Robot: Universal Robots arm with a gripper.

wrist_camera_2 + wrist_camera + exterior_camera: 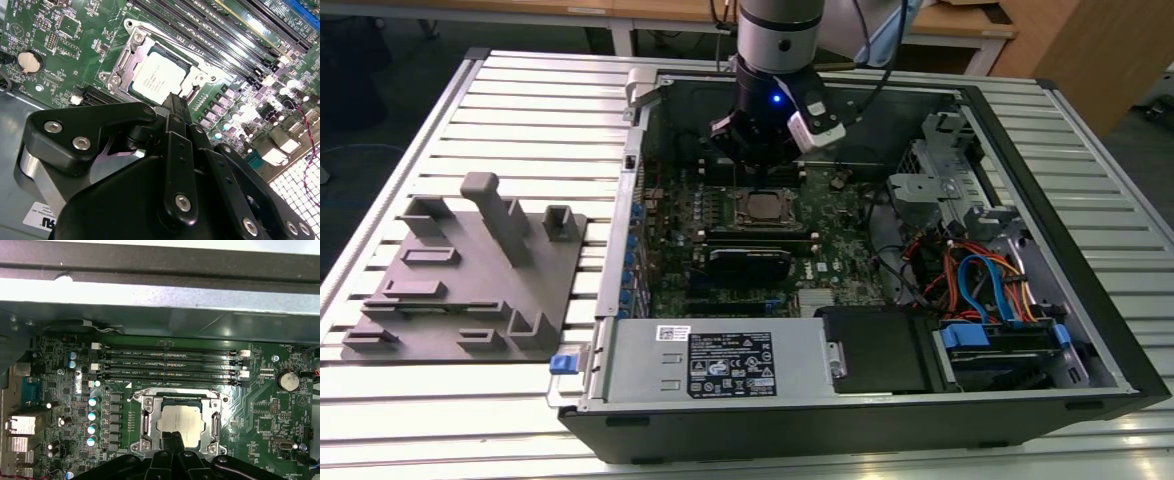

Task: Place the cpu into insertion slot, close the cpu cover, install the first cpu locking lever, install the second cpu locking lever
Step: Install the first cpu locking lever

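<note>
The cpu (765, 208) (157, 77) (182, 422), a pale silver square, lies flat in the insertion slot, whose dark rim (172, 51) shows around it. The cpu cover (119, 66) (149, 421), a metal frame with a square window, lies down over the chip's edges. Thin wire levers run along the frame's sides; I cannot tell if they are latched. My gripper (755, 168) (175, 102) (172, 440) hangs just over one edge of the socket. Its black fingers are shut together with nothing between them.
Long black memory slots (170, 365) run beside the socket. In the exterior view a black module (750, 262), the power supply (707, 365) and coloured cables (974, 280) fill the open case. A grey fixture (467, 270) stands on the slatted table at that view's left.
</note>
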